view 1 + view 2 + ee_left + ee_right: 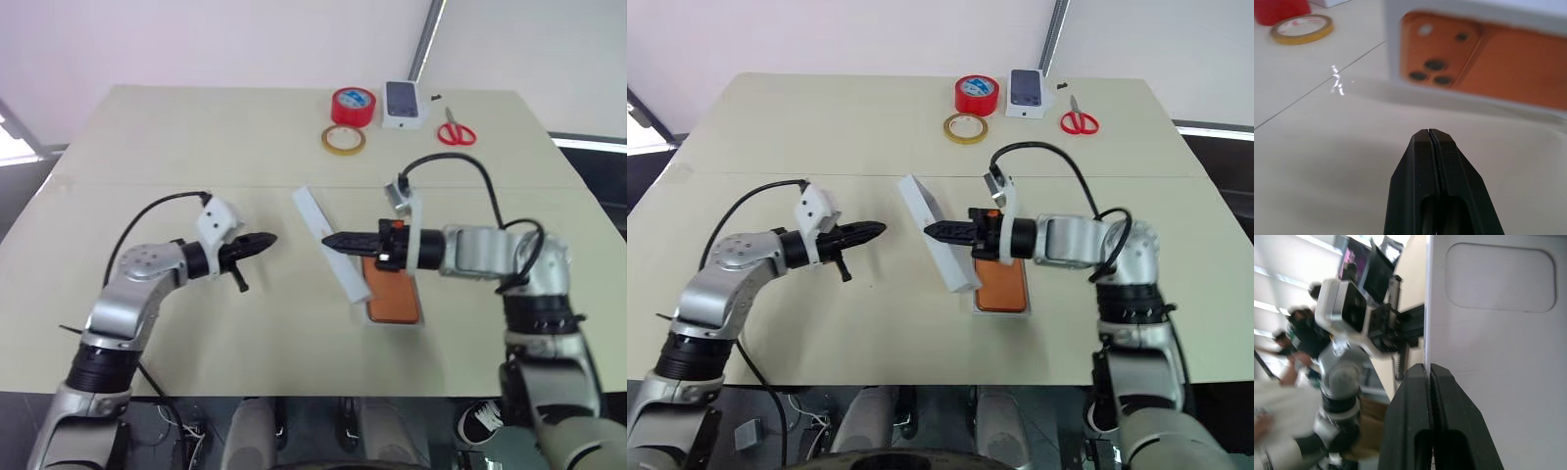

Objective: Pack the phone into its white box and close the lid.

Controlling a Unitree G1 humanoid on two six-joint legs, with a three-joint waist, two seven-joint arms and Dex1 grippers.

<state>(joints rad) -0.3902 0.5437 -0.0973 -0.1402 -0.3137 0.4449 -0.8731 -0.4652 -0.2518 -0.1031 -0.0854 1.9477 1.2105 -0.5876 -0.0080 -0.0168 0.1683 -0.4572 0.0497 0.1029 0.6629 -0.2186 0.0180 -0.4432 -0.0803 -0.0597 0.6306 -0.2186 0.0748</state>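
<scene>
The orange phone (394,299) lies back up, with its dark camera cluster (1432,71) showing, in the white box (1392,49) on the table's near middle. The box's white lid (312,211) stands tilted on edge along the base's left side. My right gripper (328,240) is shut and reaches level over the phone, its tip at the lid's inner face (1498,333). It grips the lid's edge. My left gripper (266,239) is shut and empty. It points at the lid's outer side, a short gap away.
At the table's far side lie a red tape roll (353,106), a yellow tape ring (344,139), a small white box printed with a dark phone (405,104) and red scissors (456,130). People (1283,352) stand in the background.
</scene>
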